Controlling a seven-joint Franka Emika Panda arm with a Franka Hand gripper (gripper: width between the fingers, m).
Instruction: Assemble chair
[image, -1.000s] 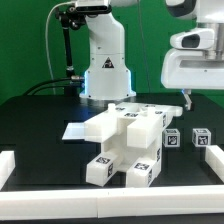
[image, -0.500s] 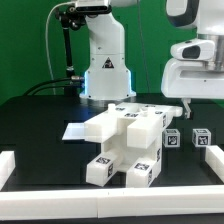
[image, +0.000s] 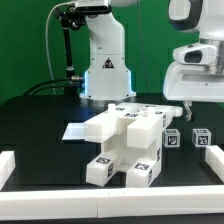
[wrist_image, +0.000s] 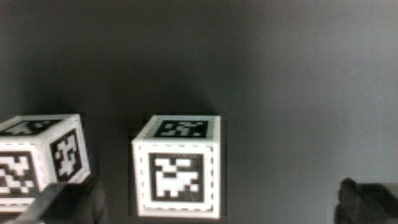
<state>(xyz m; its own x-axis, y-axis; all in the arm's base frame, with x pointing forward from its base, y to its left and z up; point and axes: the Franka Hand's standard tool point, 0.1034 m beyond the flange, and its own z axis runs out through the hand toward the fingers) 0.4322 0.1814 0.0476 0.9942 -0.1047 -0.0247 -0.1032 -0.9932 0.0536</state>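
Note:
The partly joined chair (image: 125, 140), white blocky parts with square tags, stands in the middle of the black table. Two small white tagged blocks (image: 172, 138) (image: 201, 138) stand side by side on its exterior-view right. My gripper (image: 190, 106) hangs low over these blocks, open and empty. In the wrist view one block (wrist_image: 178, 165) lies between my dark fingertips (wrist_image: 63, 203), the other block (wrist_image: 39, 150) is off to one side. My gripper (wrist_image: 214, 200) touches neither.
The marker board (image: 75, 131) lies flat on the chair's exterior-view left, partly hidden by it. White border rails run along the exterior view's left (image: 10, 165), right (image: 214, 160) and front (image: 110, 207). The robot base (image: 105, 75) stands at the back.
My gripper has come down a little above the two small blocks. The chair parts have not moved.

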